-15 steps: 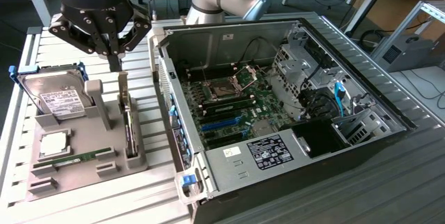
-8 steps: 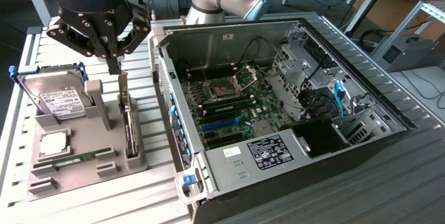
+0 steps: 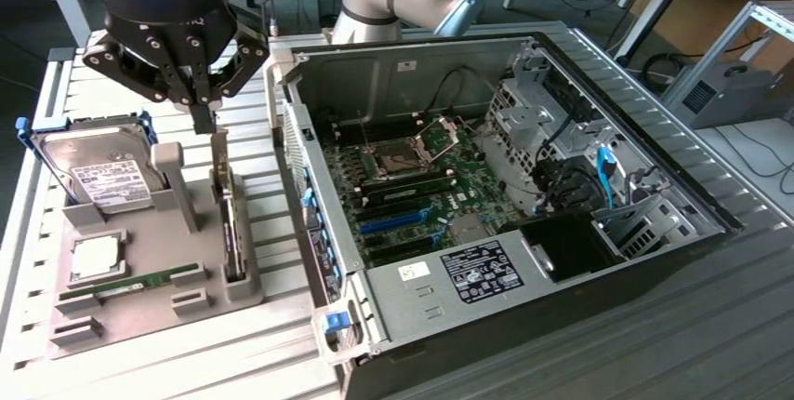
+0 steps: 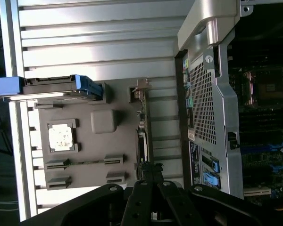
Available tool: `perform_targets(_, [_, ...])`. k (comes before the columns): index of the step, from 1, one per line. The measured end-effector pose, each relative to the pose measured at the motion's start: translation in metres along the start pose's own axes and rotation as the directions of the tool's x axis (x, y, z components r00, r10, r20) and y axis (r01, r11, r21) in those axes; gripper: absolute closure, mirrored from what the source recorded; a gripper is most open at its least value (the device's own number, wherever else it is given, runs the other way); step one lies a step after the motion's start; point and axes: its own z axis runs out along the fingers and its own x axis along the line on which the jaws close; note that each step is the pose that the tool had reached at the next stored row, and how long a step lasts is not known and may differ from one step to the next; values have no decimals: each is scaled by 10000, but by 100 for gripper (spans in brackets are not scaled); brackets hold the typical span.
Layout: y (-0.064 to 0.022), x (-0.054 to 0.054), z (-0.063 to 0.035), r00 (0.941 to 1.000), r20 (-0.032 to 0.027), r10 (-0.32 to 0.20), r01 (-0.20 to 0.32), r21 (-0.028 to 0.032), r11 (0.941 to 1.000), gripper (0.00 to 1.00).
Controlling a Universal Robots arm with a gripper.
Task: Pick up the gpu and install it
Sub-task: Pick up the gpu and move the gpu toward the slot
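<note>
Item: gpu [image 3: 230, 209], black card, standing on edge in its slot at the side of the grey holder [image 3: 149, 233] on the table [image 3: 267, 344], beside the open computer case [image 3: 410, 74]. Claw [image 3: 203, 119]: closed, tips at the card's upper edge; a grip on it cannot be confirmed. Status: card not lifted, motherboard [image 3: 410, 195] slots bare, so pick-up and installation are both outstanding.

We list: a grey holder [image 4: 99, 153] on the slatted table [image 4: 99, 42], carrying a drive [image 4: 52, 87] in a blue frame, a cpu [image 4: 62, 137], a RAM stick [image 4: 85, 163] and the gpu [image 4: 142, 136], which stands on edge. Beside the holder we note an open case [image 4: 207, 113] with its motherboard [image 4: 266, 89]. Gripper [image 4: 152, 167]: fingers closed together, tips just over the gpu's edge.
</note>
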Motion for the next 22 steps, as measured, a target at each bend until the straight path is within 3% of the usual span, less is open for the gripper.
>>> perform_targets(6, [0,0,0,10000,0,0,0,0,10000,89])
perform_targets(8, [0,0,0,10000,0,0,0,0,10000,76])
perform_targets(9, [0,0,0,10000,-1,0,0,1,10000,76])
perform_targets(12, [0,0,0,10000,0,0,0,0,10000,64])
perform_targets(22, [0,0,7,10000,0,0,0,0,10000,64])
